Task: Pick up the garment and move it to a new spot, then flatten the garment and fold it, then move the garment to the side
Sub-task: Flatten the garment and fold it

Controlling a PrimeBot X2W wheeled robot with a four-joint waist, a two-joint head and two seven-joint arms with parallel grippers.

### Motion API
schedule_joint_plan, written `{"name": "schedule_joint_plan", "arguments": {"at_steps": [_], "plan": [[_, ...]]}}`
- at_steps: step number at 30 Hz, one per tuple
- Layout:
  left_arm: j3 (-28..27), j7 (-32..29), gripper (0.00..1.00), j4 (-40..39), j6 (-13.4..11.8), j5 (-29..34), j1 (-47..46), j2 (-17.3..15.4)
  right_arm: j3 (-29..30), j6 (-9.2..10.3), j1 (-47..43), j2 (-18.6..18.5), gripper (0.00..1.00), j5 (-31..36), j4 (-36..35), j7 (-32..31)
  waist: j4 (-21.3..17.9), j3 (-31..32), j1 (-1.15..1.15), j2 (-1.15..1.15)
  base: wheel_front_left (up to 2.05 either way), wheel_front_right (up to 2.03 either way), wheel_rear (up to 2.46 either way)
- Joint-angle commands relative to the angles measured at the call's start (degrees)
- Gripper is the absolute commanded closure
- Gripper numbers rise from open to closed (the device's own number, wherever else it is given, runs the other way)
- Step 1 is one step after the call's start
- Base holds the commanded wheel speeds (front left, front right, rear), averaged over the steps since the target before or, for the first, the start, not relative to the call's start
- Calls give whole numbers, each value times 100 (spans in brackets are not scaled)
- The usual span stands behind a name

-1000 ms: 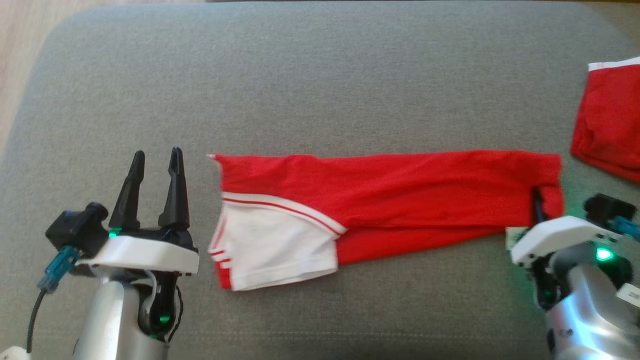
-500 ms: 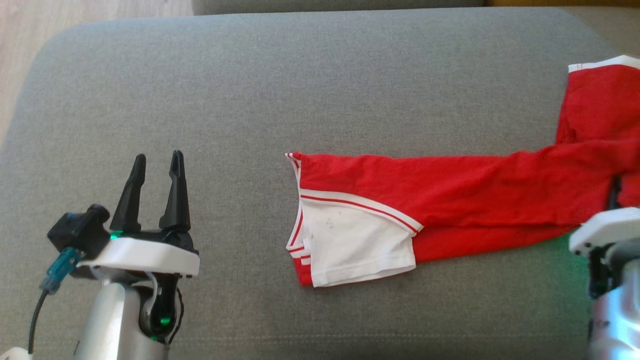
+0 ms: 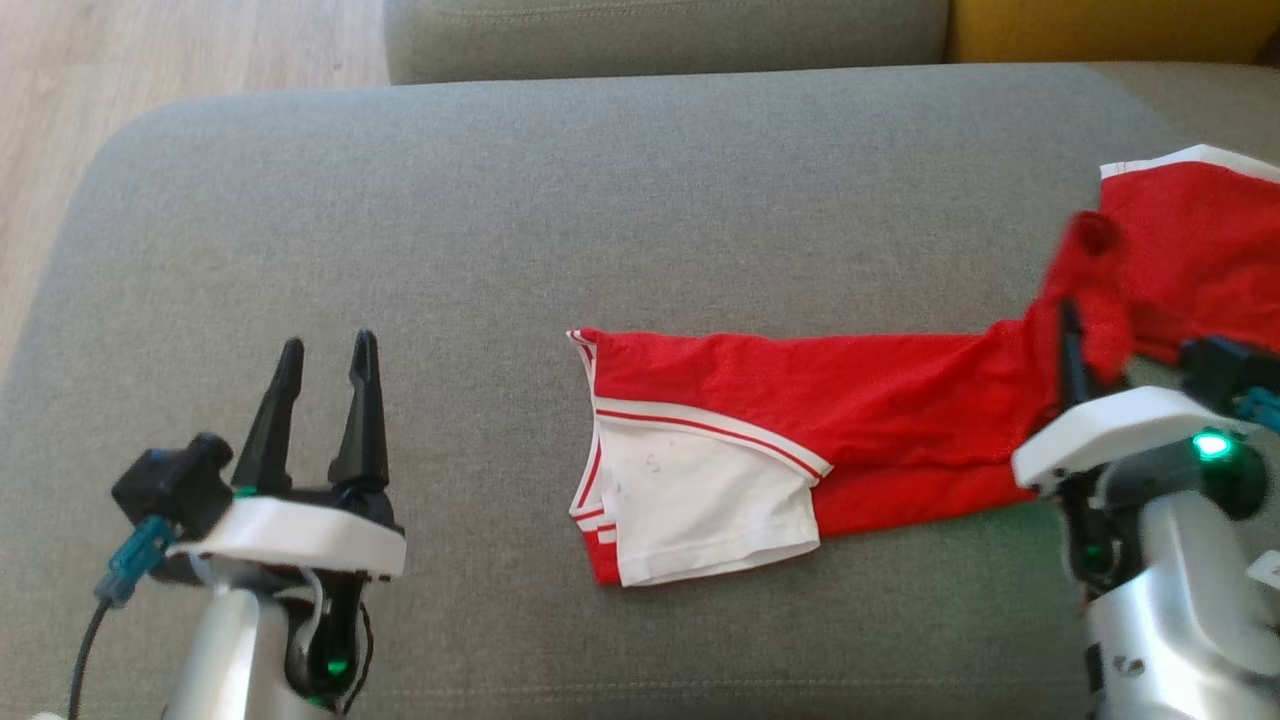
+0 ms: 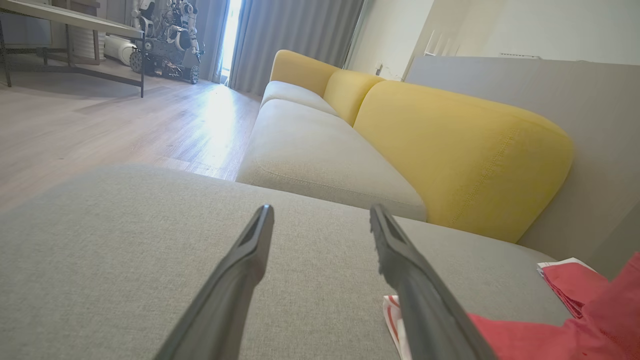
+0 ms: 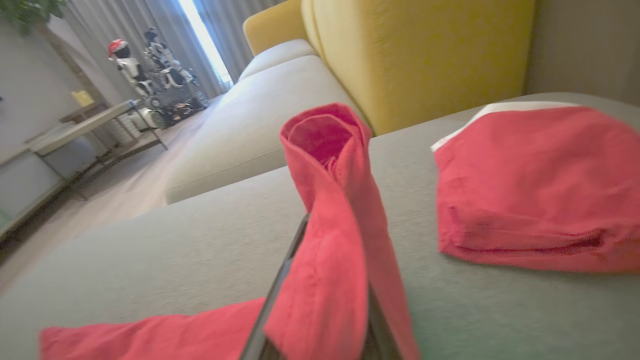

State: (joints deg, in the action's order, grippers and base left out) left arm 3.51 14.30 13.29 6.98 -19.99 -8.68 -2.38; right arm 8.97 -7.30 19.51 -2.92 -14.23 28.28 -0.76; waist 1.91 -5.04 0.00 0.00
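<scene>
Jaws: R gripper (image 3: pixel 1075 340) clamped on the right end of the garment (image 3: pixel 850 410). Cloth is bunched over the fingers in the R wrist view, so tips are hidden. L gripper (image 3: pixel 328 345) jaws apart, empty, over the grey cushion (image 3: pixel 600 200), well left of the cloth.

Garment = long red strip w/ white sleeve panel (image 3: pixel 700 510) at its left end. It lies flat on the cushion, mid-right, w/ just the gripped end raised.

Looks like the fold-over or the move-aside step, can't tell which. Either way imo:
- raise the end enough that the strip peels off rather than drags
- go slow, pull along the strip's length so the layers don't skew
- if folding, L could pin the sleeve end first

Obstacles: second red garment (image 3: pixel 1190 240) sits just beside the gripped end, near the cushion's right edge. Risk of snagging it or landing on top of it. Grip is on a bunch, not a clean edge, so it may slip. Yellow sofa back (image 5: pixel 425 50) behind and wood floor (image 3: pixel 150 60) far left aren't in the way.
</scene>
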Motion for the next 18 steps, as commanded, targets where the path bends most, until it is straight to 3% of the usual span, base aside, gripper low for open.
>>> {"name": "schedule_joint_plan", "arguments": {"at_steps": [1, 11, 18], "plan": [[-139, 70, 0, -159, -19, 15, -71, -50, -276, -19, 89, 2, 100, -177, -307, -34, -4, 26, 0, 0, 0, 0, 0], [-41, 70, 0, -139, -41, -62, 11, -50, -1928, -19, -335, 3, 100, -2082, -1335, -245, 118, 158, 0, 0, 0, 0, 0], [-86, 70, 0, -195, -71, -91, 12, -50, -2727, -19, -297, 3, 100, -2677, -1350, -36, 309, 80, 0, 0, 0, 0, 0]]}}
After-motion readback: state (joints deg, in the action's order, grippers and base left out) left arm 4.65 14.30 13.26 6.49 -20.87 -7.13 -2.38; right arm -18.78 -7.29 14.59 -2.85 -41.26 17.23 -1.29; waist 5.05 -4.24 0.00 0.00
